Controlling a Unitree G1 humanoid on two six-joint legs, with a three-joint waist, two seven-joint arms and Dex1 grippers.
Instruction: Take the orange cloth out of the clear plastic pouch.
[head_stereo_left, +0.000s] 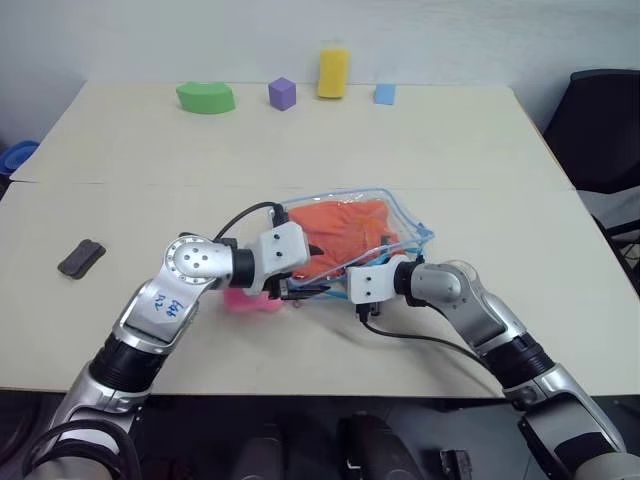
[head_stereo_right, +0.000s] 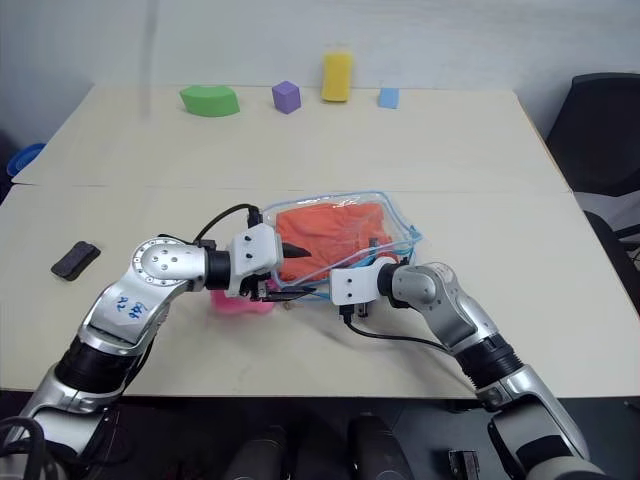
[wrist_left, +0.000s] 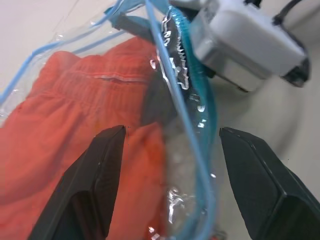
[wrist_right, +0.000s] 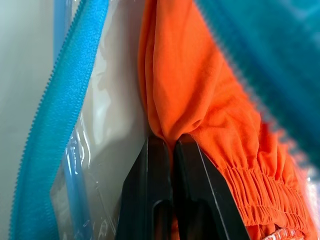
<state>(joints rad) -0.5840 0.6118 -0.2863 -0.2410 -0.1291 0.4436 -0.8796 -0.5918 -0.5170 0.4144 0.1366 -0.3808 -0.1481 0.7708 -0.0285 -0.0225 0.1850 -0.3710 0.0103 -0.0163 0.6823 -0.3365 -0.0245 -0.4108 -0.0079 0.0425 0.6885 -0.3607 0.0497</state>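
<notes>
The clear plastic pouch (head_stereo_left: 408, 222) with blue zipper edging lies on the table's middle, with the orange cloth (head_stereo_left: 345, 228) inside it. A pink plush charm (head_stereo_left: 250, 301) lies at its near left corner. My left gripper (wrist_left: 172, 131) stands open at the pouch's near edge. Its fingers (wrist_left: 100, 180) straddle the blue rim and part of the cloth. My right gripper (wrist_right: 172, 141) reaches into the pouch mouth from the right and is shut on a fold of the orange cloth (wrist_right: 200, 85). In the head views the two grippers meet at the pouch's front edge (head_stereo_left: 320, 288).
Along the table's far edge stand a green block (head_stereo_left: 205, 97), a purple cube (head_stereo_left: 283, 93), a yellow block (head_stereo_left: 333, 70) and a small blue block (head_stereo_left: 384, 94). A dark flat object (head_stereo_left: 81, 257) lies at the left. A black chair (head_stereo_left: 605, 130) stands beyond the right edge.
</notes>
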